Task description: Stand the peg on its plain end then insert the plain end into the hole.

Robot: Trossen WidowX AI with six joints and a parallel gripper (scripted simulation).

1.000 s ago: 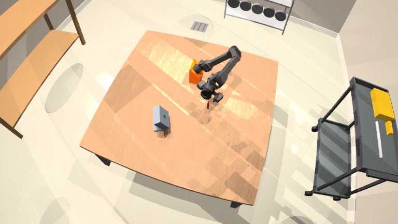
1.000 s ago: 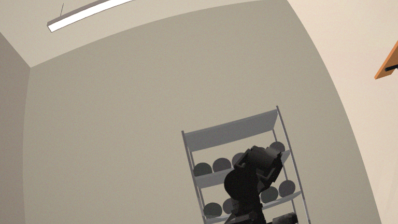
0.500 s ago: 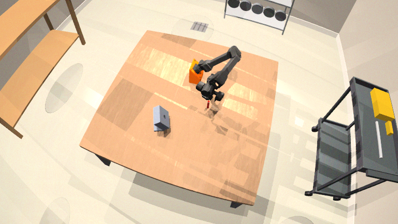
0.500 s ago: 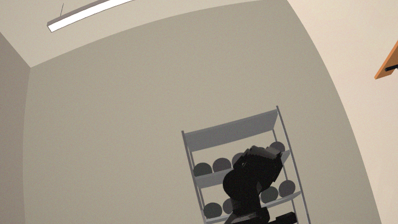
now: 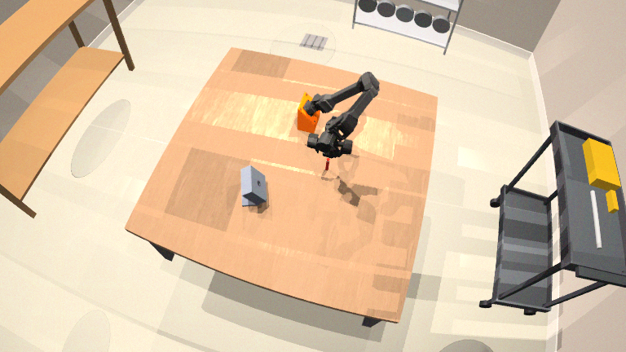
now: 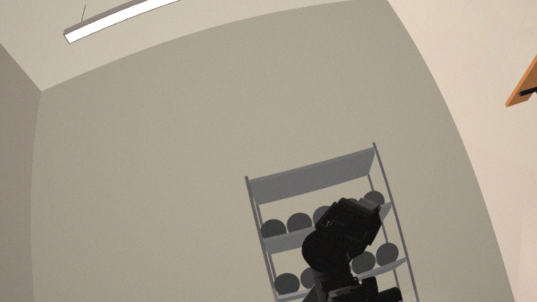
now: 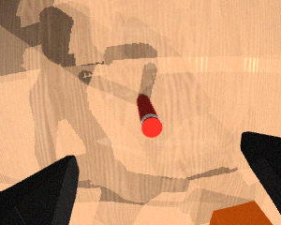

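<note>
The red peg (image 5: 327, 164) (image 7: 146, 109) stands upright on the table (image 5: 281, 223). In the wrist view its white band shows as a pale ring just below the bright red top, so the plain end is down. My gripper (image 5: 328, 151) (image 7: 163, 154) is open and empty above the peg. In the wrist view the peg's top lies between the two widely spread fingers, a little beyond the line of their tips. The grey-blue sloped panel (image 5: 259, 192) stands to the left of the peg and nearer the front in the top view. Its hole (image 5: 258, 183) is a dark, empty-looking spot in the face.
An orange block (image 5: 306, 123) (image 7: 241, 217) stands at the arm's base, behind the peg in the top view. A dark cart (image 5: 526, 237) stands right of the table, a wooden bench (image 5: 46, 20) at the left. The exterior view shows mostly wall, a shelf rack (image 6: 312, 182) and part of the arm.
</note>
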